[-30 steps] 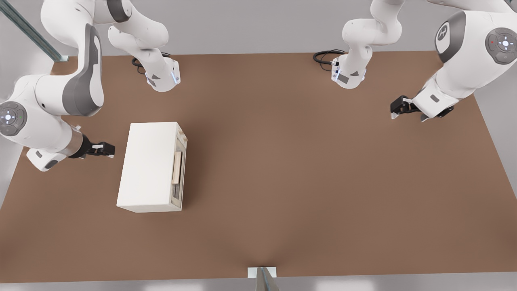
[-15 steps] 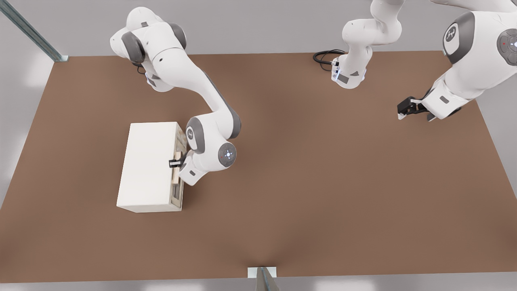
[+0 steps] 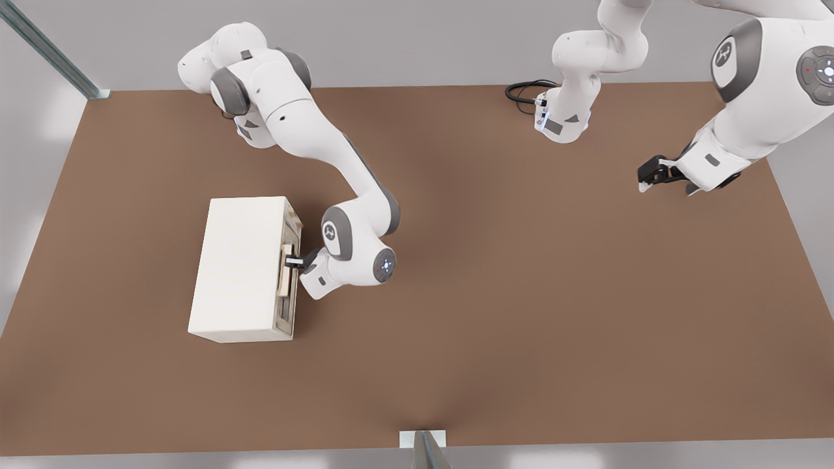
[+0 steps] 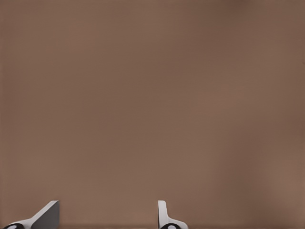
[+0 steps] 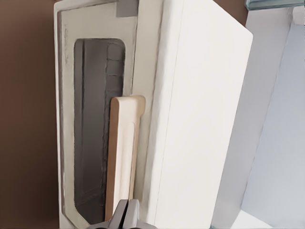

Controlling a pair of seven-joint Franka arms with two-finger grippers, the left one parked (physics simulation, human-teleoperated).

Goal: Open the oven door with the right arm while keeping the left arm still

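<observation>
1. The oven door (image 3: 291,277) is on the face of the oven (image 3: 242,268) that looks toward the front view's right; the oven sits on the brown table (image 3: 495,293), toward the front view's left. The door lies flush against the oven body — it looks fully closed.
2. The handle (image 5: 123,157), a pale tan bar, runs lengthwise along the door beside the dark window (image 5: 95,124).
3. The gripper (image 3: 294,261) is right at the handle, about midway along the bar, approaching from the open-table side. Its fingertips (image 5: 127,215) meet with no gap and no bar between them — closed on nothing, and resting at the handle's edge.
4. My reading: the pull must go away from the oven face, toward the front view's right.
5. The wrist view cuts off the handle's near end and most of the fingers, so I cannot tell whether they touch the bar.
</observation>
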